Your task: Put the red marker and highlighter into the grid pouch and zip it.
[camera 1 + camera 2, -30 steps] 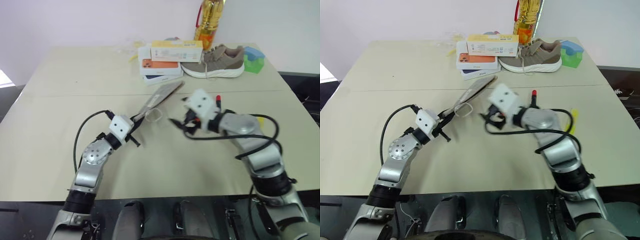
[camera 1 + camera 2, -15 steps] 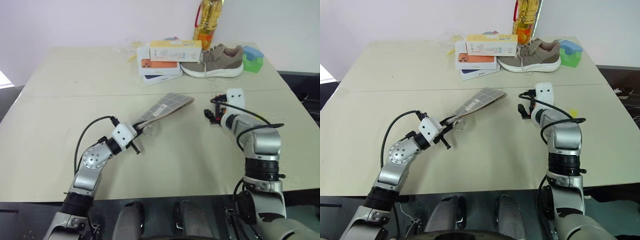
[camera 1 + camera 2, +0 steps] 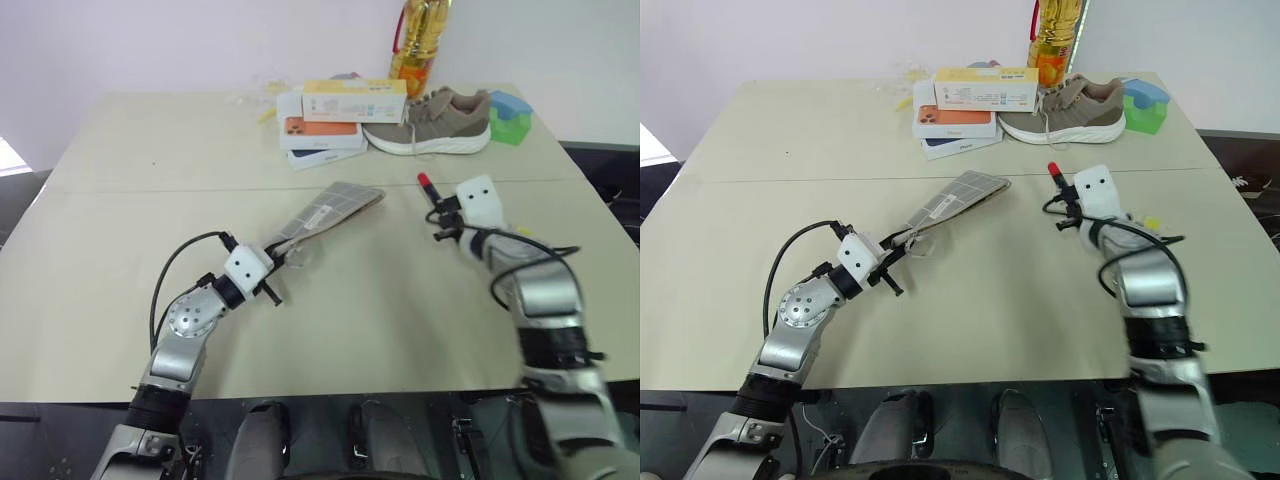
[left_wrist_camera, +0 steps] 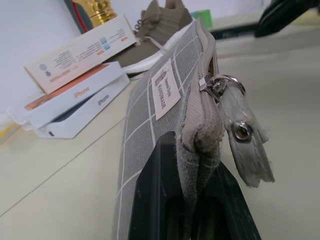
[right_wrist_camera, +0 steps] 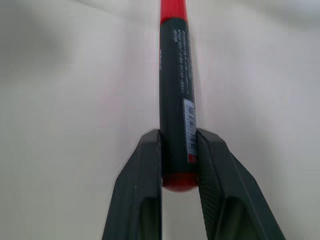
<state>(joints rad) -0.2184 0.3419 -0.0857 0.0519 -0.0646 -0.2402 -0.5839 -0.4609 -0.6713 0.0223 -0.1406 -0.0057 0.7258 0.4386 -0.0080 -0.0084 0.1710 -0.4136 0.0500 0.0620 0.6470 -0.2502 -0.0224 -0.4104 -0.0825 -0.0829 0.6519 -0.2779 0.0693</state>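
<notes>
Black fingers of my right gripper (image 5: 179, 165) are now clamped on the red marker (image 5: 176, 85), one finger on each side of its dark barrel near the red end cap. A second ago this gripper stood wide, empty, close in front of the grid pouch; since then I have swung the arm out to the right, brought it down over the marker and closed the jaws. In the head view the marker's red tip (image 3: 423, 180) sticks out past the gripper toward the far side of the table. Whether the marker has left the tabletop yet I cannot tell.

My left gripper (image 4: 192, 200) is shut on the near end of the grid pouch (image 3: 325, 212), pinching the fabric by the zipper seam (the metal pull (image 4: 220, 85) hangs just past the fingers). It has moved only slightly over the last second. The pouch slants away from it, its far end toward the stacked boxes (image 3: 330, 115).

The highlighter (image 3: 1151, 222) lies on the table (image 3: 150, 180) just beyond my right forearm, untouched.

Meaning for the task: the marker pick-up looks achieved. My judgement is that the next move is the carry back to the pouch mouth; how far the zipper stands open I cannot tell.
</notes>
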